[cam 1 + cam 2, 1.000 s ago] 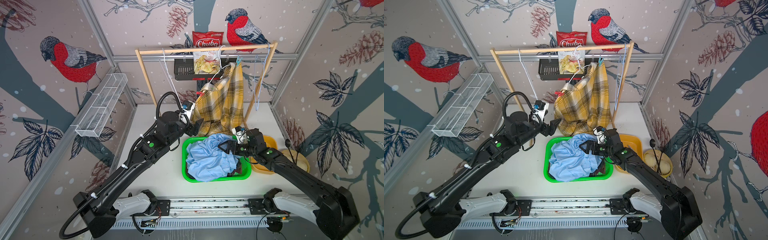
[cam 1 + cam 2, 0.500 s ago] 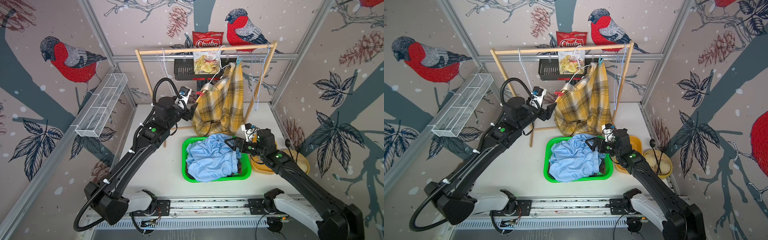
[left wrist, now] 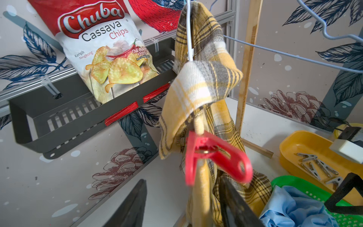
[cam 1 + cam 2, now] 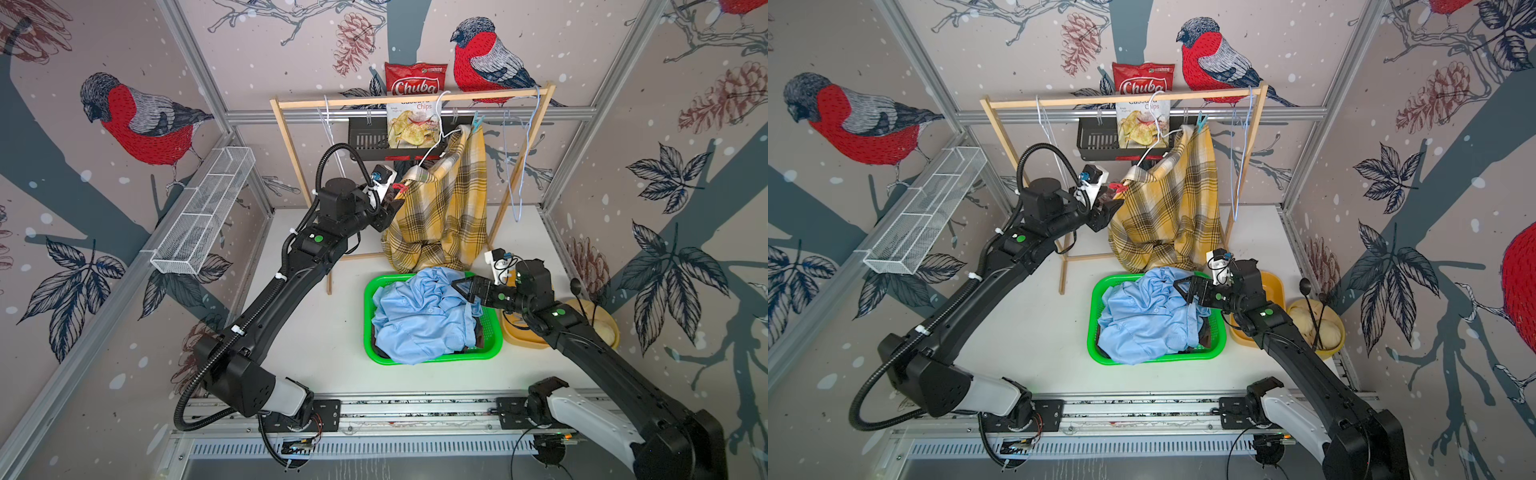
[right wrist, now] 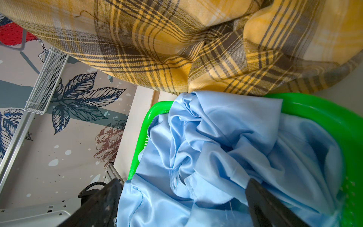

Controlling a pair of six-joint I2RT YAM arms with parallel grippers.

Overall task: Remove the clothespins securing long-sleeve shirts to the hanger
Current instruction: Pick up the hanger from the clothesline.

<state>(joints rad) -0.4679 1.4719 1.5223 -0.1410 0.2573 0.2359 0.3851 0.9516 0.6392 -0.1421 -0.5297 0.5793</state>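
Observation:
A mustard-yellow plaid shirt hangs from a white hanger on the wooden rack. A red clothespin grips the hanger's low end and a light blue clothespin its high end. My left gripper is open at the red clothespin. One finger lies against a clip handle, the other stands well apart. The light blue shirt lies crumpled in the green basket. My right gripper hovers open and empty over it.
A yellow tray right of the basket holds several clear clothespins. Empty wire hangers hang on the rack. A black shelf with a chips bag sits behind it. A wire basket hangs on the left wall.
My left arm moved level toward the rack to the red clothespin, its jaws narrowing. My right arm drew back to the right, staying open over the basket.

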